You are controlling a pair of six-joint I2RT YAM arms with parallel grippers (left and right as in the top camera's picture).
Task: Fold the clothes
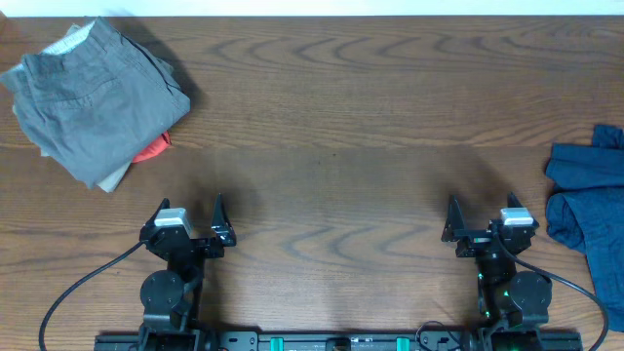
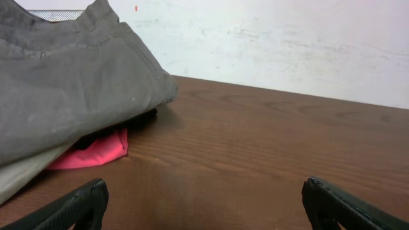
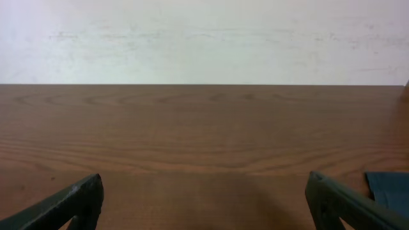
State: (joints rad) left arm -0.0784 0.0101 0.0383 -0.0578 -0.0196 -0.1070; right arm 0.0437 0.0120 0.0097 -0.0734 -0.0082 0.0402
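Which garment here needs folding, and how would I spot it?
Follow the wooden table to its right edge, just past the right gripper. The navy blue shorts lie there crumpled, partly out of frame. Unlike the folded grey-khaki shorts at far left, they are dark blue, unfolded.

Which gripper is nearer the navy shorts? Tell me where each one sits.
Right. The right gripper sits close beside the navy shorts, not touching them; the left gripper is far off on the other side, near the grey shorts.
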